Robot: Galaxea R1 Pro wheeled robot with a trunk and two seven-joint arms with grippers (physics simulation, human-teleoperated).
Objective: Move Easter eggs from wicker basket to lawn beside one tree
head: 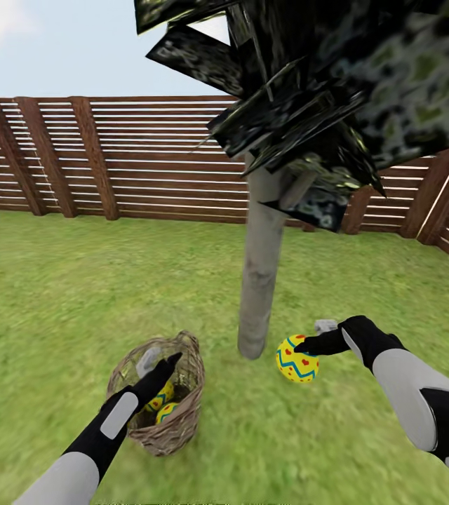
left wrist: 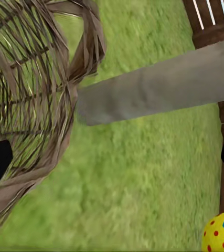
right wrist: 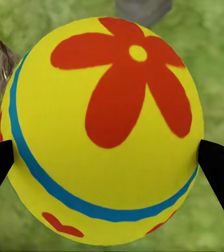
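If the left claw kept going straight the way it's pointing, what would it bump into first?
Probably the wicker basket: the left gripper points out across its rim, toward the lawn by the tree. Depth is hard to judge.

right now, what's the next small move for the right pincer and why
Probably lower the right pincer toward the lawn beside the tree. Its fingers sit on both sides of the egg, which is still in the air above the lawn. Two eggs remain in the wicker basket.

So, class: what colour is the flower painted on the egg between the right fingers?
Red, on the yellow egg; clearest in the right wrist view.
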